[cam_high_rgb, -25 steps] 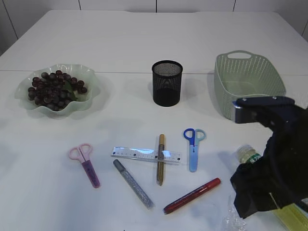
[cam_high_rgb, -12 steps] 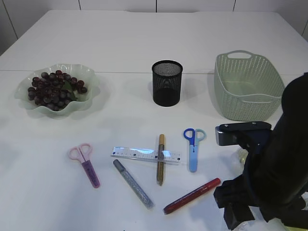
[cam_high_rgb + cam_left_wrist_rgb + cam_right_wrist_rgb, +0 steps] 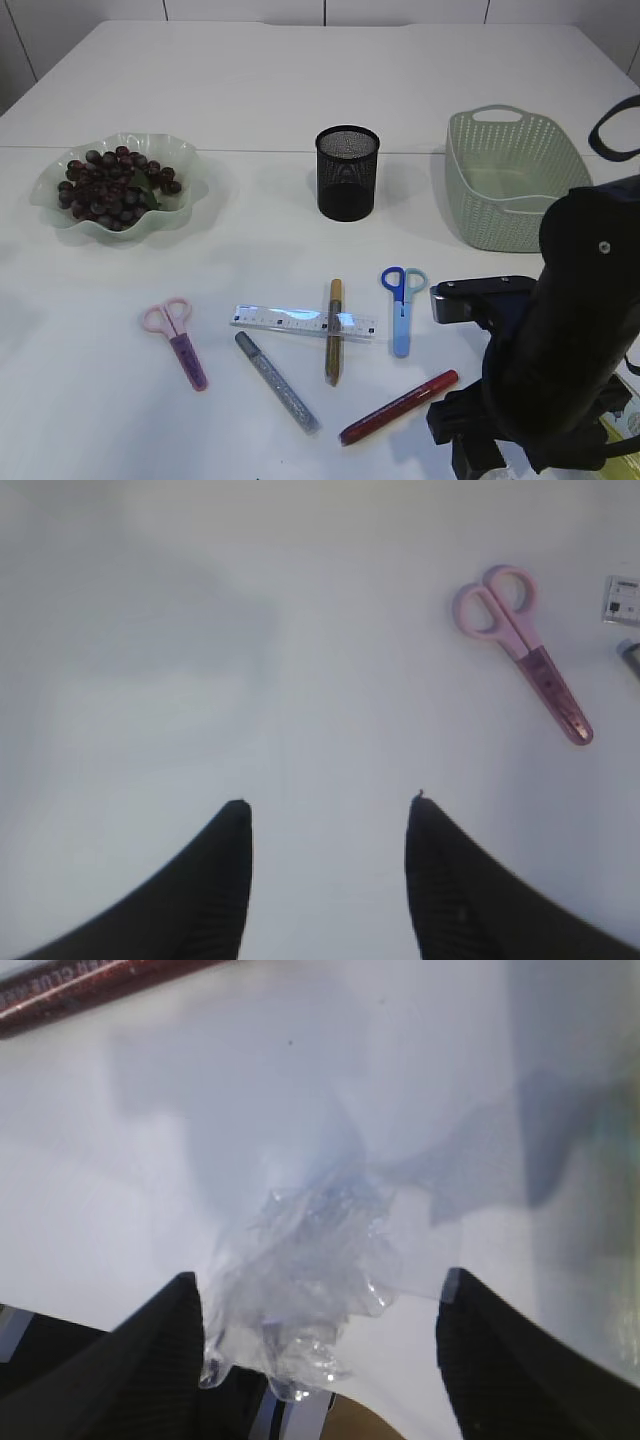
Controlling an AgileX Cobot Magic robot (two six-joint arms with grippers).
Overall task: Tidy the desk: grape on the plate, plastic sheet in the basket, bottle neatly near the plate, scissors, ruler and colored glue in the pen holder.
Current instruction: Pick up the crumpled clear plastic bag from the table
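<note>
My right gripper [image 3: 320,1295] stands open low over the table, its fingers on either side of the crumpled clear plastic sheet [image 3: 310,1270], which touches the left finger. In the exterior view the right arm [image 3: 560,350] hides the sheet and nearly all of the bottle; only a yellow sliver [image 3: 625,432] shows. My left gripper [image 3: 325,815] is open over bare table, with the pink scissors [image 3: 525,650] up to its right. The grapes [image 3: 115,185] lie on the green plate [image 3: 50,205]. The black pen holder [image 3: 347,172] and green basket [image 3: 515,175] stand at the back.
On the table's front half lie the pink scissors [image 3: 178,340], blue scissors [image 3: 402,305], clear ruler [image 3: 300,322], and silver [image 3: 277,382], gold [image 3: 334,332] and red [image 3: 400,406] glue pens. The gold pen lies across the ruler.
The right arm has swung left and down over the front right corner, covering the bottle and the plastic sheet. Nothing on the table has moved.
</note>
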